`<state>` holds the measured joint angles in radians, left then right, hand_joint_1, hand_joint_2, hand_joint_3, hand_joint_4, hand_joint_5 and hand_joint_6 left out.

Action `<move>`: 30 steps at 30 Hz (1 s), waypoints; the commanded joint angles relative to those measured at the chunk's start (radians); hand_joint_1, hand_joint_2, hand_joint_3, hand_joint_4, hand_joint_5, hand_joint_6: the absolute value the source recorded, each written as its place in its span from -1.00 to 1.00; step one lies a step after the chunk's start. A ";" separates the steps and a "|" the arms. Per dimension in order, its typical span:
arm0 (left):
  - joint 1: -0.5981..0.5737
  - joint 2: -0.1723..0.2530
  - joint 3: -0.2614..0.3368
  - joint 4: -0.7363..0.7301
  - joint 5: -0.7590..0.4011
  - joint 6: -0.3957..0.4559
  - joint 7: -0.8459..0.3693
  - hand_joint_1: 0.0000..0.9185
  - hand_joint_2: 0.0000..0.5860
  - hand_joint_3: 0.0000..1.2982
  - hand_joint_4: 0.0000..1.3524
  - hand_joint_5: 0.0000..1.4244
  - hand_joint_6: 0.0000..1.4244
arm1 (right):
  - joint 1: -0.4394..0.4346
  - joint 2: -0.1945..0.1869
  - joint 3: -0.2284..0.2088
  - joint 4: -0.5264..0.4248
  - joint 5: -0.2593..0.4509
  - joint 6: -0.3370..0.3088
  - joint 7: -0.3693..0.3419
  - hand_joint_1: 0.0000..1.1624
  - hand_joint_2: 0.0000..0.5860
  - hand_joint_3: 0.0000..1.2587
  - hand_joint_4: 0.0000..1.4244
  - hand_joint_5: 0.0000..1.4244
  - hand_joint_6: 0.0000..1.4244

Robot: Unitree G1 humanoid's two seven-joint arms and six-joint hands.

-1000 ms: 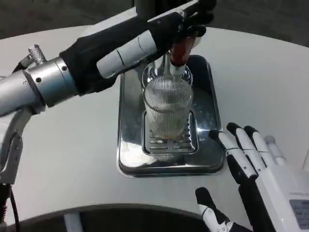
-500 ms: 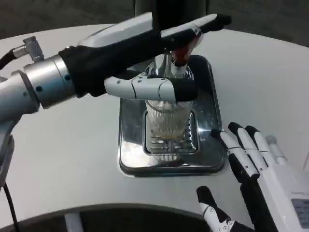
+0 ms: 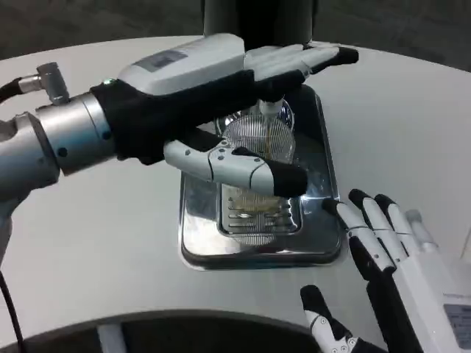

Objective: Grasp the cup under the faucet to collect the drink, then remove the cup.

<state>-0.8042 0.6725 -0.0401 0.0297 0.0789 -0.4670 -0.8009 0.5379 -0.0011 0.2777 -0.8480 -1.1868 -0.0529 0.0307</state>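
Left forearm [image 3: 51, 140], silver with a black sleeve, comes in from the left of the tray and reaches across it. Left hand [image 3: 221, 95] is over the cup, white back up. Its upper fingers [image 3: 309, 59] lie straight and close together, pointing right past the faucet; one lower finger [image 3: 243, 168] crosses in front of the cup's near side. Whether that finger actually touches the glass, cannot tell; no closed grip on the cup is visible.

Cup [image 3: 259, 140], clear ribbed glass, stands upright on the slotted grate [image 3: 254, 217] in the middle of the tray, directly under the faucet [image 3: 271, 109]. A little amber liquid shows at its bottom. The hand hides much of the rim.

Tray [image 3: 195, 246] is shiny metal, rectangular, sitting on the white bench [image 3: 96, 250]. A dark dispenser column [image 3: 257, 22] rises at the tray's far edge.

Right hand [image 3: 390, 257] hovers right of the tray's near corner, close beside the tray, holding nothing. Its fingers [image 3: 368, 220] are spread slightly apart and point toward the tray's far side, with one black-tipped finger lower down, set apart from the rest, near the bench edge.
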 commanded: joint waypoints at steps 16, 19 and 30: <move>0.050 0.071 -0.040 -0.025 0.109 -0.134 0.064 -1.00 -0.57 -1.00 -1.00 -1.00 -1.00 | -0.042 0.034 0.000 0.068 0.085 0.052 -0.009 -0.18 0.44 -0.80 -0.94 -0.98 -0.98; 0.051 0.077 -0.040 -0.028 0.110 -0.136 0.071 -1.00 -0.56 -1.00 -1.00 -1.00 -1.00 | -0.071 0.047 -0.008 0.092 0.148 0.071 -0.002 -0.20 0.32 -0.83 -0.94 -0.98 -0.98; 0.062 0.086 -0.033 -0.043 0.089 -0.122 0.078 -1.00 -0.56 -1.00 -1.00 -1.00 -1.00 | -0.250 0.043 -0.017 0.204 0.232 0.186 0.060 -0.16 -0.03 -1.00 -1.00 -1.00 -0.98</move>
<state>-0.7636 0.7410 -0.0599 0.0026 0.1667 -0.5842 -0.7127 0.3165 0.0416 0.2585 -0.6689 -0.9702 0.1017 0.0643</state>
